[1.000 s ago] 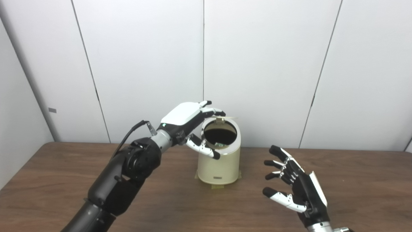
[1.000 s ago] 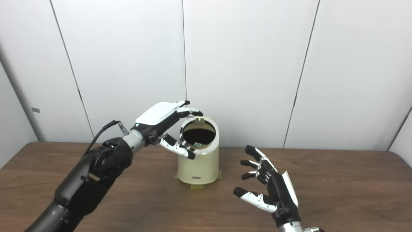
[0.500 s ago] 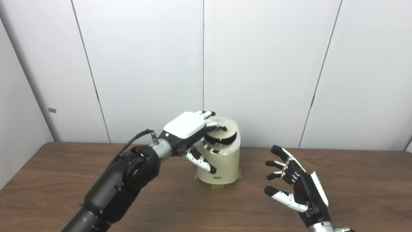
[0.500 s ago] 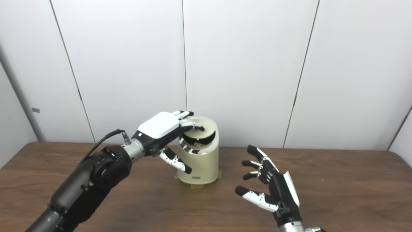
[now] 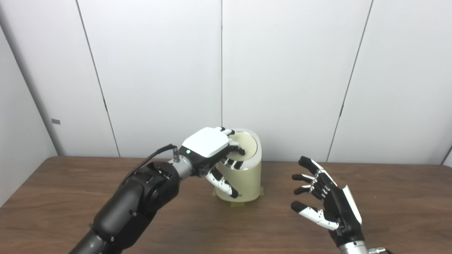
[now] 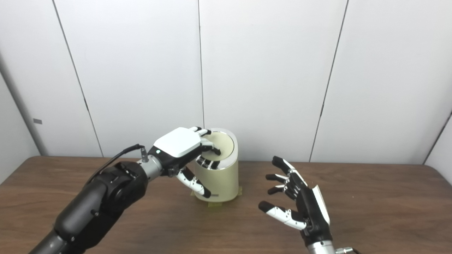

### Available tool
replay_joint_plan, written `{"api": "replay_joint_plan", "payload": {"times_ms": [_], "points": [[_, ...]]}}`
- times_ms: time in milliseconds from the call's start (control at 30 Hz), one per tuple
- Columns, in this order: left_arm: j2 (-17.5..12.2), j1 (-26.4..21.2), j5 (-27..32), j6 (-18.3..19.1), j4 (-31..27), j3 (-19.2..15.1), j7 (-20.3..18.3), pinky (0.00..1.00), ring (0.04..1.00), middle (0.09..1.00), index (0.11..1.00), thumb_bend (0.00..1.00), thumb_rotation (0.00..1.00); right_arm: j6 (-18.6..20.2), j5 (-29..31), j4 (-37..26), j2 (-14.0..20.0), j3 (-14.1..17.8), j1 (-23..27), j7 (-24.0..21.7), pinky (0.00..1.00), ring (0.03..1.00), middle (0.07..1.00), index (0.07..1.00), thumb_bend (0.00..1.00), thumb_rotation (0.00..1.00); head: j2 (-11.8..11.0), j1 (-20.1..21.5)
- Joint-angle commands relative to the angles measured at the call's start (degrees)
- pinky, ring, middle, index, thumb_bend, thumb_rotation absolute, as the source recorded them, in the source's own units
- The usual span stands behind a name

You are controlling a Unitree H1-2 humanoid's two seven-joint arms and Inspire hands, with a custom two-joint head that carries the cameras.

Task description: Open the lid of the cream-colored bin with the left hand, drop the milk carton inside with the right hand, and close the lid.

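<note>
Lid (image 5: 245, 146) down flat on the cream bin (image 5: 243, 181) in the left eye view, with the left hand (image 5: 208, 148) laid over its near edge, fingers (image 5: 236, 149) curled and pressing on the top, thumb hanging down the bin's front, clamped on nothing. Right hand (image 5: 326, 203) low and well apart to the right, palm turned inward, fingers spread, holding nothing. No milk carton anywhere on show; presumably inside the bin already, though not provable from here. Judged near the end, then: only seating the lid fully and lifting the left hand away left to do. Brown wood-grain surface (image 5: 388, 197) otherwise bare apart from tape tabs (image 5: 237, 204) under the bin's base. Pale wall panels (image 5: 282, 70) with dark seams close behind. From the right eye view, same story: lid (image 6: 221, 142) closed inside its shiny rim, left hand (image 6: 180, 146) resting on it with fingertips on the disc, right hand (image 6: 303, 208) spread and empty above the surface (image 6: 381, 201). Bin (image 6: 217, 178) upright, near the back edge. Cable looping off the left wrist. Nothing else in the room visible beyond the white panels.
</note>
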State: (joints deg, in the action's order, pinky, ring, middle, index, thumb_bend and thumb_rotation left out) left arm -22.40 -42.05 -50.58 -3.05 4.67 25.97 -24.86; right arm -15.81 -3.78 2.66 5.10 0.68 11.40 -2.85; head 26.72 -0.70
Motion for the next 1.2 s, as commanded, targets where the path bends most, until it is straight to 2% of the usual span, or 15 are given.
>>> {"api": "replay_joint_plan", "payload": {"times_ms": [0,367,433,500,533,567,667,767,867,1000,1033,1067,1100,1133,1167], "points": [[-1.1,0.3,-0.3,0.3,-0.4,0.7,-2.7,1.0,0.977,0.786,0.772,1.0,0.43,-0.1,0.4,-2.1,0.0,0.2,1.5,0.5,0.53,0.731,0.877,0.85,0.69,0.45,0.1,0.0],[-1.3,1.9,2.5,-1.0,0.2,2.1,-4.5,1.0,0.998,0.79,0.777,1.0,0.45,1.4,0.2,-2.9,-0.4,0.1,1.5,1.1,0.53,0.728,0.872,0.843,0.7,0.48,0.4,0.2],[-1.3,2.1,3.0,-1.6,0.2,1.9,-3.3,1.0,0.994,0.79,0.777,1.0,0.44,1.2,0.4,-2.7,-0.5,0.2,1.6,1.2,0.54,0.734,0.874,0.842,0.7,0.49,0.4,0.2],[-1.2,2.5,3.2,-2.4,-0.1,1.0,-0.3,1.0,0.987,0.799,0.802,1.0,0.48,0.9,0.1,-2.4,-0.5,0.3,1.6,1.4,0.54,0.733,0.874,0.842,0.7,0.5,0.3,0.0],[-0.7,3.1,3.9,-2.5,-0.3,-0.5,2.2,1.0,0.985,0.805,0.811,1.0,0.49,0.8,0.0,-2.2,-0.5,0.3,1.6,1.5,0.54,0.733,0.874,0.843,0.71,0.5,0.3,0.1],[-0.2,3.7,4.6,-2.7,-0.4,-1.9,4.7,1.0,0.988,0.842,0.85,0.95,0.44,0.7,0.0,-2.2,-0.4,0.3,1.6,1.5,0.54,0.728,0.87,0.843,0.7,0.5,0.3,0.1],[1.3,4.9,6.6,-3.1,-0.5,-5.4,9.4,1.0,0.997,0.887,0.89,0.9,0.38,0.7,-0.2,-2.0,-0.5,0.4,1.7,1.7,0.55,0.723,0.866,0.842,0.7,0.49,0.3,0.3],[3.6,6.8,11.7,-3.7,-0.7,-10.5,14.3,0.99,1.0,0.935,0.945,0.84,0.34,0.4,0.2,-1.5,-0.5,0.6,1.8,1.9,0.54,0.722,0.862,0.838,0.69,0.45,0.3,0.2],[6.0,9.2,17.7,-6.0,0.0,-15.3,17.9,0.9,0.994,0.96,0.965,0.8,0.34,0.6,0.6,-1.4,-0.5,0.7,1.7,1.8,0.56,0.739,0.866,0.838,0.68,0.42,0.2,0.2],[8.0,12.5,24.0,-7.6,-0.2,-18.9,19.8,0.89,1.0,0.983,0.965,0.77,0.32,-0.3,1.2,-0.6,0.0,0.9,1.7,1.4,0.58,0.758,0.872,0.844,0.68,0.38,0.3,0.1],[8.6,13.7,26.7,-6.7,-0.7,-19.8,19.1,0.9,1.0,0.983,0.964,0.77,0.32,-0.2,1.3,-0.5,0.1,1.1,1.6,1.5,0.58,0.759,0.872,0.844,0.68,0.38,0.3,0.2],[9.1,14.9,29.7,-6.3,-1.1,-20.7,18.4,0.82,0.955,0.96,0.947,0.77,0.31,0.0,1.5,-0.6,0.1,1.2,1.5,1.6,0.58,0.76,0.87,0.843,0.69,0.37,0.3,0.4],[9.5,15.6,31.9,-5.9,-1.4,-21.3,17.9,0.71,0.895,0.931,0.925,0.77,0.29,0.2,1.6,-0.6,0.1,1.3,1.4,1.6,0.59,0.764,0.87,0.843,0.7,0.36,0.3,0.4],[10.1,17.0,35.7,-6.3,-1.4,-22.3,17.3,0.67,0.875,0.922,0.917,0.78,0.28,0.1,1.5,-0.4,0.3,1.4,1.3,1.7,0.59,0.765,0.87,0.843,0.7,0.36,0.3,0.5],[10.6,18.0,38.6,-6.7,-1.4,-23.0,17.0,0.6,0.794,0.861,0.871,0.75,0.24,0.0,1.3,-0.2,0.4,1.5,1.3,1.7,0.6,0.77,0.875,0.848,0.71,0.36,0.3,0.6]]}}
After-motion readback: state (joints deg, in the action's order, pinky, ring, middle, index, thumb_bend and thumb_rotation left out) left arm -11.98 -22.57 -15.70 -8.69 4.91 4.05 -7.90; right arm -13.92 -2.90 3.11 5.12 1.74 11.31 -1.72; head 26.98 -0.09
